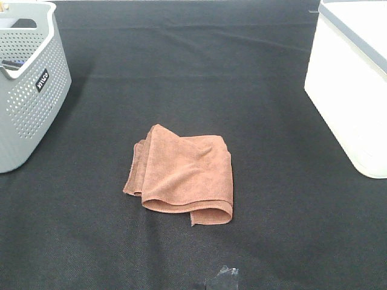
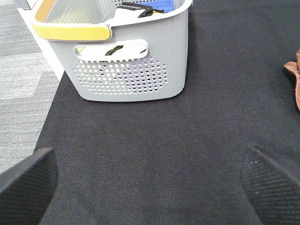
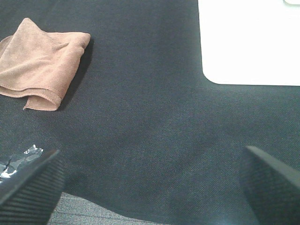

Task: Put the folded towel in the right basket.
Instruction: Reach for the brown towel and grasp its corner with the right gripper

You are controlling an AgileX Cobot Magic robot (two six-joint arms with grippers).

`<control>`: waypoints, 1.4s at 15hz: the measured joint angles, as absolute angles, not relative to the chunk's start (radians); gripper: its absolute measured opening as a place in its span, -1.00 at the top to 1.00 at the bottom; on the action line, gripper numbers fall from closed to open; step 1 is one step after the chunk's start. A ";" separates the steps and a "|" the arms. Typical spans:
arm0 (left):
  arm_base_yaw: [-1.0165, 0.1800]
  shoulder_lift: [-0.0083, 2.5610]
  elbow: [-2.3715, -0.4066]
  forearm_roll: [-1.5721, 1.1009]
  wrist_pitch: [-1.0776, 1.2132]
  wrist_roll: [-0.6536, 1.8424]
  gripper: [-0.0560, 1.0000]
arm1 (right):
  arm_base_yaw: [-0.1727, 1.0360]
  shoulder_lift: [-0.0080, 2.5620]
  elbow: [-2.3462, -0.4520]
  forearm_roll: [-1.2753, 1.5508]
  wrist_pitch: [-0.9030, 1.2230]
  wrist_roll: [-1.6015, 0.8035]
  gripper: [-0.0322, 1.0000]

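Note:
A folded brown towel (image 1: 181,175) lies flat on the black table cloth near the middle. It also shows in the right wrist view (image 3: 40,61), and its edge shows in the left wrist view (image 2: 294,77). The white right basket (image 1: 351,78) stands at the right edge; its wall fills a corner of the right wrist view (image 3: 248,42). No arm shows in the exterior view. My left gripper (image 2: 150,187) is open and empty over bare cloth near the left basket. My right gripper (image 3: 150,187) is open and empty over bare cloth between towel and white basket.
A grey perforated basket (image 1: 27,78) with a yellow handle (image 2: 70,32) stands at the left, holding some items. A scrap of silver tape (image 1: 224,279) lies at the table's front edge. Grey carpet floor (image 2: 23,70) lies beyond the left table edge.

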State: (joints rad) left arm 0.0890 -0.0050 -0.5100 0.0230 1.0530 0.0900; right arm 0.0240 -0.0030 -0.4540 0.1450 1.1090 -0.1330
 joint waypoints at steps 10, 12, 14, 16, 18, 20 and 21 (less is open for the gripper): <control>0.089 -0.005 -0.510 0.023 1.053 0.090 -0.98 | 0.024 -0.003 -0.454 0.145 1.109 -0.133 -0.95; 0.089 -0.005 -0.510 0.023 1.053 0.090 -0.98 | 0.024 -0.003 -0.454 0.145 1.109 -0.133 -0.95; 0.089 -0.005 -0.510 0.023 1.053 0.090 -0.98 | 0.024 -0.003 -0.454 0.145 1.109 -0.133 -0.95; 0.089 -0.005 -0.510 0.023 1.053 0.090 -0.98 | 0.024 -0.003 -0.454 0.145 1.109 -0.133 -0.95; 0.089 -0.005 -0.510 0.023 1.053 0.090 -0.98 | 0.024 -0.003 -0.454 0.145 1.109 -0.133 -0.95; 0.089 -0.005 -0.510 0.023 1.053 0.090 -0.98 | 0.024 -0.003 -0.454 0.145 1.109 -0.133 -0.95; 0.089 -0.005 -0.510 0.023 1.053 0.090 -0.98 | 0.024 -0.003 -0.454 0.145 1.109 -0.133 -0.95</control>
State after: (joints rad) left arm 0.0890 -0.0050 -0.5100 0.0230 1.0530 0.0900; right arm 0.0240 -0.0030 -0.4540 0.1450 1.1090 -0.1330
